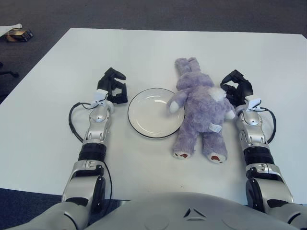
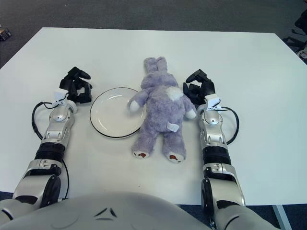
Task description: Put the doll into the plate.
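Forearms extended forward over the white worktop (image 1: 43, 120), one on each side of the task items. Left robot hand (image 1: 113, 86) positioned just left of the plate (image 1: 156, 112), black fingers curled inward, grasping nothing. Right robot hand (image 1: 236, 87) positioned close against the doll's right flank, fingers likewise curled, nothing pinched between them; actual contact with the plush not determinable. Black cable looped beside each wrist.

Doll (image 1: 199, 109): purple plush rabbit, lying face down, ears pointing away from the robot, white tail uppermost, feet with reddish soles toward the robot. Located on the worktop immediately right of the plate, between plate and right robot hand. One white-tipped paw overlapping the plate's right rim; body otherwise outside the plate.

Plate: round, white, dark-edged rim, flat on the worktop, nothing else on it.
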